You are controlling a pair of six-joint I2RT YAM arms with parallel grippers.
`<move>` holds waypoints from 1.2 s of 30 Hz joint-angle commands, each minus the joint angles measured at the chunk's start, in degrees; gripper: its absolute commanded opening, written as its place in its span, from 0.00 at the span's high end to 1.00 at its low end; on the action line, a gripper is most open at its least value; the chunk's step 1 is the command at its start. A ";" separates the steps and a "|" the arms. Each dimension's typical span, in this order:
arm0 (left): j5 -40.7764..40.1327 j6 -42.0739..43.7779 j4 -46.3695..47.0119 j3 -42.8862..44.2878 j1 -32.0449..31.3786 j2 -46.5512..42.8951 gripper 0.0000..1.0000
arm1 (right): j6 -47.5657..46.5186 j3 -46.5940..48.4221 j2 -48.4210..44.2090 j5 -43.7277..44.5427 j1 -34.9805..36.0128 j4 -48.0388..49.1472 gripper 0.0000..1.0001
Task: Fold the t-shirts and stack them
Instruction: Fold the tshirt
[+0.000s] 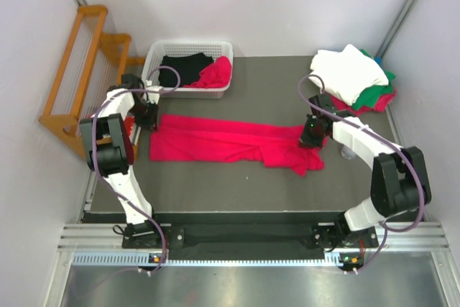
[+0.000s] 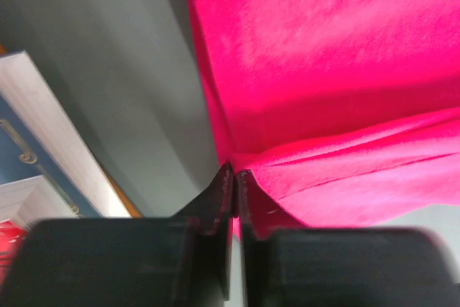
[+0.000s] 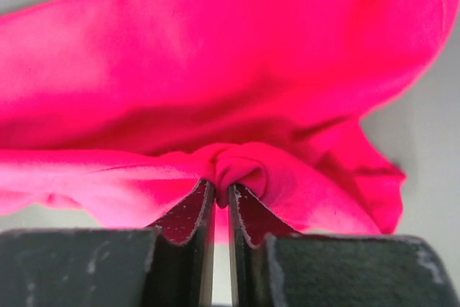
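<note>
A crimson-red t-shirt (image 1: 230, 141) lies stretched across the dark table between both arms, folded lengthwise. My left gripper (image 1: 147, 118) is shut on its left end; in the left wrist view the cloth (image 2: 338, 84) is pinched between the closed jaws (image 2: 236, 174). My right gripper (image 1: 314, 133) is shut on its right end, where the cloth (image 3: 215, 91) bunches into the jaws (image 3: 221, 190). A stack of folded t-shirts (image 1: 353, 73), white on top of green and red, sits at the back right. Black and red t-shirts (image 1: 195, 70) lie in the basket.
A white lattice basket (image 1: 157, 54) stands at the back left. A small clear cup (image 1: 348, 152) is right of my right gripper. An orange wooden rack (image 1: 80, 70) stands off the table's left edge. The table's left edge also shows in the left wrist view (image 2: 65, 156).
</note>
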 commanded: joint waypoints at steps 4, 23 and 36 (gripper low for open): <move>-3.62 -0.62 4.91 -4.19 -3.07 -3.38 0.13 | -2.22 4.59 6.57 0.77 -1.44 5.03 0.59; -0.46 2.37 -3.79 -16.60 -18.36 -28.61 0.01 | -5.92 16.82 9.04 6.67 -1.10 0.11 0.13; -6.08 1.32 6.50 -23.64 -18.37 -23.09 0.01 | -5.30 -6.74 -11.70 1.56 6.63 -2.70 0.00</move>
